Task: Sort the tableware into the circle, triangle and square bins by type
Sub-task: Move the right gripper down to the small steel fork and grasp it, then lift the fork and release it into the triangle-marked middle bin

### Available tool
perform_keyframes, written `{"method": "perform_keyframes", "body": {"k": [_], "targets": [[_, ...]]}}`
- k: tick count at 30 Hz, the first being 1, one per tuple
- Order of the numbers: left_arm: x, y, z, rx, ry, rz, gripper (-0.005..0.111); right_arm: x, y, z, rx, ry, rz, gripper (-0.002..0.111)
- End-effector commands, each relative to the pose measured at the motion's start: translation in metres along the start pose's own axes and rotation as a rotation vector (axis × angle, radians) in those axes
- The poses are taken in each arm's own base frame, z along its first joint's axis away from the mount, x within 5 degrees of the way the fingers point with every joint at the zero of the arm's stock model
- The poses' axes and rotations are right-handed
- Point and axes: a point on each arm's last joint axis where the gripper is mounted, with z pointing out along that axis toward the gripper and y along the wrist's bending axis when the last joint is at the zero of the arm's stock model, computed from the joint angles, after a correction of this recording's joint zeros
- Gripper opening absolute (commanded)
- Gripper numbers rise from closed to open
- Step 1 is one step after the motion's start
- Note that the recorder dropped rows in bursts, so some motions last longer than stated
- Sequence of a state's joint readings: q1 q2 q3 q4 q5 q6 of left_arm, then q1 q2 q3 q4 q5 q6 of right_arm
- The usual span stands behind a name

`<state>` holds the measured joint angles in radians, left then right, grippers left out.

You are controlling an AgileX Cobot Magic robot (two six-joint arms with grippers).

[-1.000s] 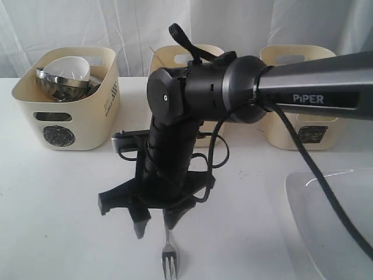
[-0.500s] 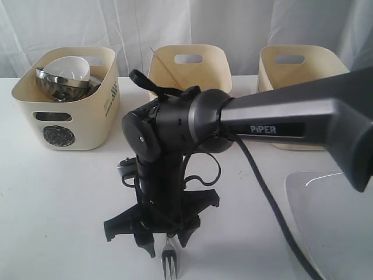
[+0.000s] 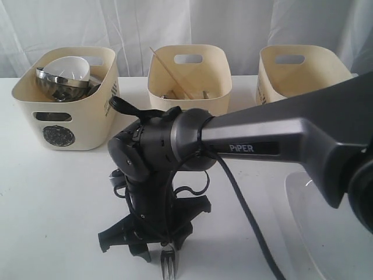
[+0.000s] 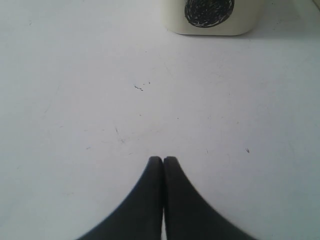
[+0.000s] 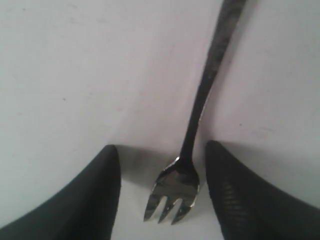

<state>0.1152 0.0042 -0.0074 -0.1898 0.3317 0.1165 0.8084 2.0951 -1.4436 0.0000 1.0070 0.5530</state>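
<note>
Risking a skid or flip of the fork [image 5: 176, 187], flat on the table [image 5: 75, 75] between the wide-apart right fingers [image 5: 95, 200], by pinching so near the tines on thin slick steel; left fingers [image 4: 145, 200] pressed together over the table, holding nothing.

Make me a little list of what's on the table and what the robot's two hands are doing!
Right gripper: open, jaws on either side of the fork, which lies on the table
Left gripper: shut, holding nothing, pointed at bare table
Circle bin: white bowl and steel bowl inside
Middle bin: wooden chopsticks sticking up; other cutlery unclear
Right bin: contents not visible
Tray: large white tray on the table, near right
</note>
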Motion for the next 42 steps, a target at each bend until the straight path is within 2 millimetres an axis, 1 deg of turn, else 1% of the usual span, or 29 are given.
{"method": "perform_keyframes", "body": {"k": [1,3,5,8,11,14,16,17,18,19,26,30,34,39,42], "targets": [[0.003,0.0,0.001,0.004,0.011,-0.002,0.0,0.0,-0.001,0.001,0.015,-0.006,-0.006,0.049],[0.003,0.0,0.001,0.004,0.011,-0.002,0.0,0.0,-0.001,0.001,0.015,-0.006,-0.006,0.048],[0.003,0.0,0.001,0.004,0.011,-0.002,0.0,0.001,-0.001,0.002,0.018,-0.002,-0.007,0.043],[0.003,0.0,0.001,0.004,0.011,-0.002,0.0,0.007,-0.005,0.009,0.033,0.023,-0.007,0.037],[0.003,0.0,0.001,0.004,0.011,-0.002,0.0,0.015,-0.01,0.018,0.055,0.058,-0.007,0.036],[0.003,0.0,0.001,0.004,0.011,-0.002,0.0,0.017,-0.01,0.023,0.046,0.054,-0.018,0.034],[0.003,0.0,0.001,0.004,0.011,-0.002,0.0,0.015,-0.008,0.024,0.013,0.03,-0.03,0.023],[0.003,0.0,0.001,0.004,0.011,-0.002,0.0,0.013,-0.007,0.024,0.003,0.013,-0.03,0.012],[0.003,0.0,0.001,0.004,0.011,-0.002,0.0,0.013,-0.006,0.024,-0.002,0.005,-0.032,0.004],[0.003,0.0,0.001,0.004,0.011,-0.002,0.0,0.012,-0.006,0.024,-0.007,-0.004,-0.036,0.0],[0.003,0.0,0.001,0.004,0.011,-0.002,0.0,0.007,-0.003,0.023,-0.034,-0.058,-0.063,0.0],[0.003,0.0,0.001,0.004,0.011,-0.002,0.0,0.007,-0.003,0.023,-0.031,-0.055,-0.084,0.0],[0.003,0.0,0.001,0.004,0.011,-0.002,0.0,0.007,-0.004,0.01,-0.037,-0.09,-0.094,0.0],[0.003,0.0,0.001,0.004,0.011,-0.002,0.0,0.003,-0.011,-0.032,-0.058,-0.206,-0.107,0.0],[0.003,0.0,0.001,0.004,0.011,-0.002,0.0,0.0,-0.016,-0.052,-0.065,-0.263,-0.109,0.0]]}}
